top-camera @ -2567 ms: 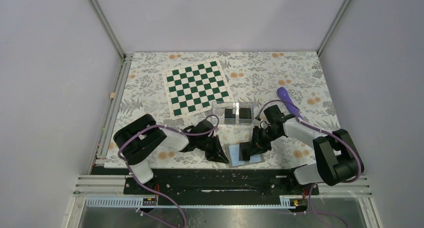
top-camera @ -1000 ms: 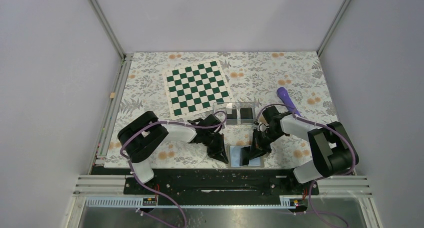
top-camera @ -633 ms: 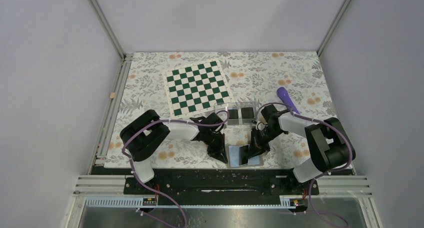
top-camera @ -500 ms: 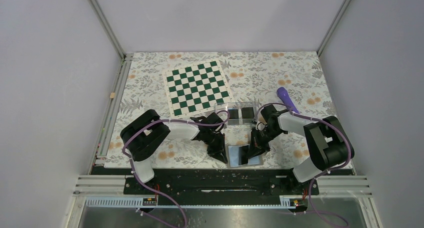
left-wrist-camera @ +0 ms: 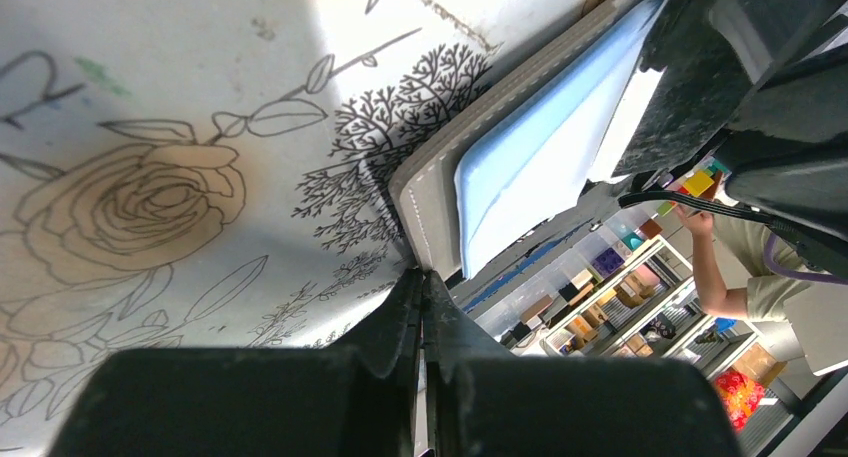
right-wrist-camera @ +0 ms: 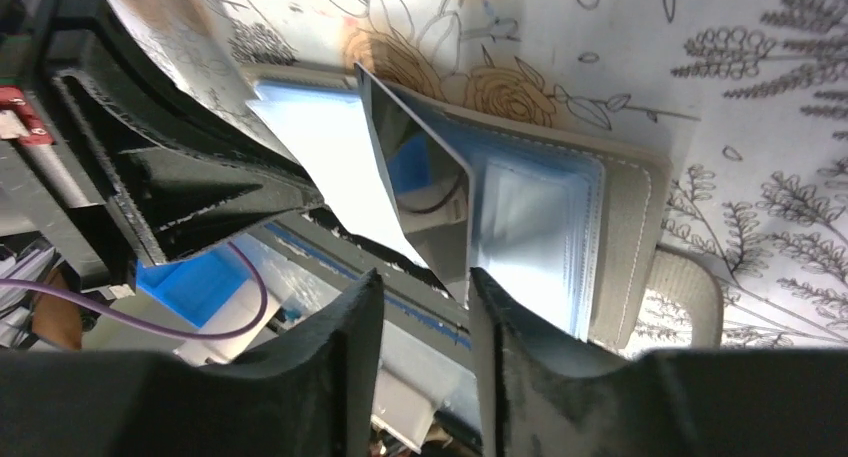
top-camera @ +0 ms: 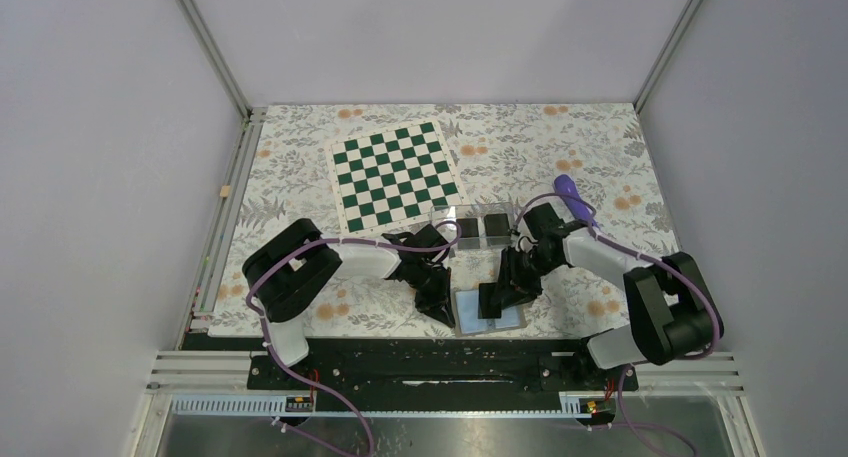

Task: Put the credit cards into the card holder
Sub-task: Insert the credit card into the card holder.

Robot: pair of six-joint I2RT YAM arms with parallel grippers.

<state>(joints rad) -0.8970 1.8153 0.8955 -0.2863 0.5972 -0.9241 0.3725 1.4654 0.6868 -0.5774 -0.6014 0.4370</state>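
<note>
The taupe wallet [top-camera: 508, 318] lies open, light-blue inside up, at the table's near edge. My left gripper [top-camera: 443, 312] is shut, its tips [left-wrist-camera: 422, 277] against the wallet's left edge [left-wrist-camera: 435, 192]. My right gripper [top-camera: 497, 299] is over the wallet. In the right wrist view a shiny black card [right-wrist-camera: 420, 177] stands tilted out of the wallet [right-wrist-camera: 655, 212]. Its lower corner reaches between my right gripper's [right-wrist-camera: 425, 277] parted jaws, against the right finger. The clear card holder [top-camera: 446, 220] stands behind, with two black cards [top-camera: 466, 226] in it.
A green-and-white chessboard mat [top-camera: 397, 172] lies at the back left. A purple object [top-camera: 570, 192] lies right of the card holder. The black front rail [top-camera: 430, 362] runs just below the wallet. Both arms crowd the wallet from either side.
The left gripper has stayed at the wallet's left edge. The right gripper has drawn back a little, its elbow has swung right, and the card now stands higher out of the wallet.
</note>
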